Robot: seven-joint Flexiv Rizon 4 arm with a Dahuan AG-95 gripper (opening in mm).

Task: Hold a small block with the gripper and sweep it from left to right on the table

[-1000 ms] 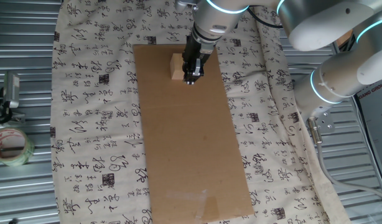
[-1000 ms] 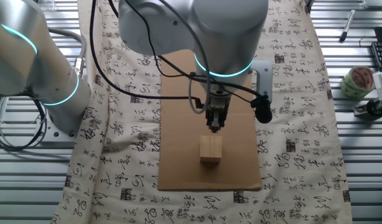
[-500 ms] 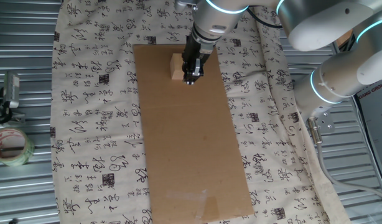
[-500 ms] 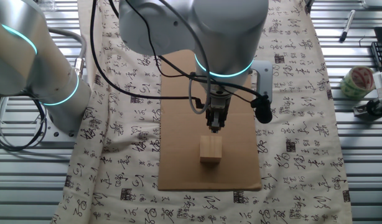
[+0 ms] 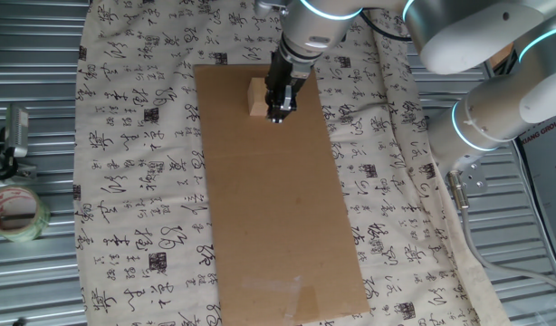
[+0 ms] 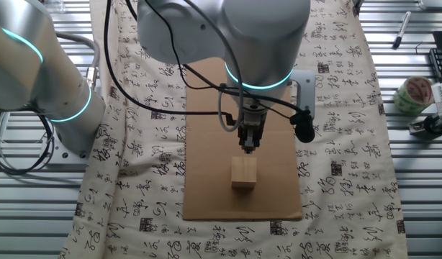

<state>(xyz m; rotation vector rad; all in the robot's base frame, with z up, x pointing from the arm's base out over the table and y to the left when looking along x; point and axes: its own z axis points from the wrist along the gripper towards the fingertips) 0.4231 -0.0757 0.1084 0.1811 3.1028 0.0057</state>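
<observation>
The small block (image 5: 256,98) is a pale wooden cube resting near the far end of the brown cardboard (image 5: 282,217) on the table (image 5: 142,145). My gripper (image 5: 278,114) hangs from the silver arm right beside the block, on its right in this view, and hides its right edge. In the other fixed view the gripper (image 6: 248,148) is just behind the block (image 6: 243,173), with a small gap of cardboard (image 6: 210,187) showing between them. The black fingers look pressed together and nothing is between them.
A roll of tape (image 5: 14,213) and a metal clamp (image 5: 11,136) lie on the corrugated metal at the left. In the other fixed view the tape roll (image 6: 413,93) and a pen (image 6: 399,30) are at the right. The arm's base (image 5: 495,109) stands beside the cloth.
</observation>
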